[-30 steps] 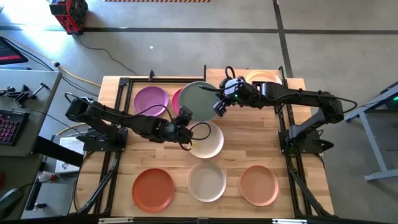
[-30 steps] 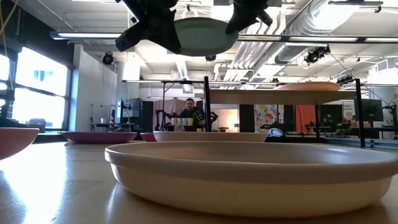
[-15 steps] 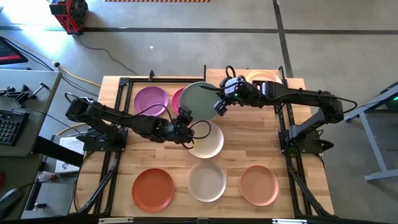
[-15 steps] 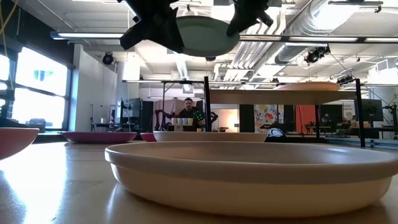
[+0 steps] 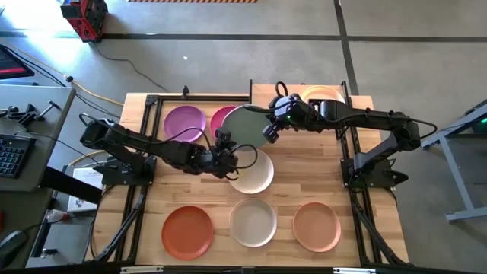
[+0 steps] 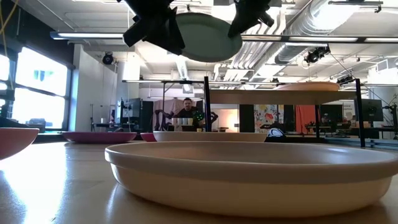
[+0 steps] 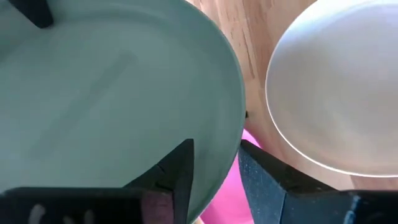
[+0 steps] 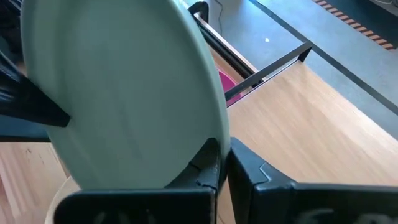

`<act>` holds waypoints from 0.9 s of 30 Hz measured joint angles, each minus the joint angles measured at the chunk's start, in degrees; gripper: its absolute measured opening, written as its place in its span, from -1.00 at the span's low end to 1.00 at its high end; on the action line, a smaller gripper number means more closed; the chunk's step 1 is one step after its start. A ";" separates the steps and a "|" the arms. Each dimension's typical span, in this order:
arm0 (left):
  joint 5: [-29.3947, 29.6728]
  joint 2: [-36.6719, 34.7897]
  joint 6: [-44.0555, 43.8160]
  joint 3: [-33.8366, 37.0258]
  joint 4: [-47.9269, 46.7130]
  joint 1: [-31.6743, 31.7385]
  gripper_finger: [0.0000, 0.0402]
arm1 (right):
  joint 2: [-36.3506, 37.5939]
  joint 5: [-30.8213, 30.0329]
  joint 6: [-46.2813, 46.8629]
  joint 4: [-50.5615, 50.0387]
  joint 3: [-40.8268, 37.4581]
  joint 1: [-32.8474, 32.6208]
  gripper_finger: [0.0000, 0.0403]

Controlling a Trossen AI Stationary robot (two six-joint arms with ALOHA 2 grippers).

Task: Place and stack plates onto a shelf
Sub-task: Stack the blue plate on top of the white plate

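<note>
A pale mint plate (image 5: 243, 125) hangs in the air above the table's far middle, over a magenta plate (image 5: 221, 114). My right gripper (image 5: 268, 131) is shut on the mint plate's right rim. My left gripper (image 5: 223, 141) stands open at the plate's near-left rim (image 7: 233, 134), one finger over the plate's face and one outside the rim. The shelf (image 6: 261, 98) stands at the far right and carries a peach plate (image 5: 323, 93). My right gripper pinches the mint plate's rim (image 8: 211, 134) on its right side between its two fingers, one on each face. The fingers come from the table's right. The plate is lifted clear and a little tilted. My left gripper: whether its inner finger (image 7: 181, 163) touches the plate, I cannot tell.
On the table lie a purple plate (image 5: 185, 120) at the far left, a cream plate (image 5: 257, 175) in the middle, and an orange-red plate (image 5: 187, 230), an off-white plate (image 5: 253, 221) and a peach plate (image 5: 316, 226) along the near edge. A person stands in the room behind.
My left gripper has opened and let go of the mint plate's rim. The plate stays in my right gripper, has tipped a little, and uncovers more of the magenta plate below.
</note>
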State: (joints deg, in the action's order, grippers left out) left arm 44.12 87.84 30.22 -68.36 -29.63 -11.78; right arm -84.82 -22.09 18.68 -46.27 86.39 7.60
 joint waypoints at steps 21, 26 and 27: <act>1.35 -0.03 -7.51 -0.04 -0.13 -2.20 -0.41 | 2.40 4.39 -3.29 -12.64 5.18 13.37 -1.00; 1.24 -0.03 -10.40 -0.04 -0.18 -2.20 -0.41 | 2.43 6.45 -4.00 -17.05 8.62 17.60 -1.00; 1.25 -0.04 -10.82 -0.04 -0.21 -2.20 -0.41 | 2.43 7.20 -4.34 -18.25 9.14 18.56 -1.00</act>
State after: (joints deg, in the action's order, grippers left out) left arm 45.36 87.81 19.40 -68.40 -29.83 -13.98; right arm -82.39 -14.89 14.33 -64.52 95.53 26.16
